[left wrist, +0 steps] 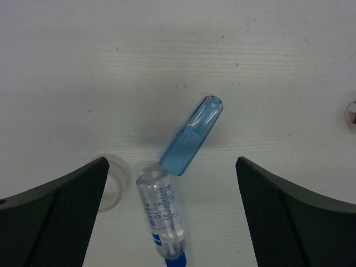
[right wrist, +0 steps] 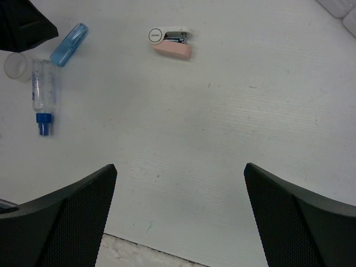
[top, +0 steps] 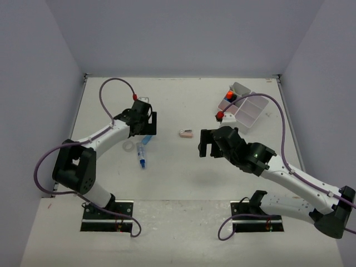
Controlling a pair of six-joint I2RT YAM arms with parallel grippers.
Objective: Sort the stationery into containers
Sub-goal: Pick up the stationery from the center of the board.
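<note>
Hovering left gripper (left wrist: 171, 167) (jaws wide)

**Top view:** contents of white tray (top: 251, 109) too small to name, apart from an orange cap (top: 230, 95).

**Left wrist view:** clear bottle (left wrist: 161, 214) cut off at the lower edge just past its blue collar. Clear ring (left wrist: 114, 189) half covered by a finger (left wrist: 58, 217) of left gripper (left wrist: 171, 162). Small round object (left wrist: 351, 114) clipped by the right edge, not identifiable.

**Right wrist view:** only a corner of the tray inside the upper right.
</note>
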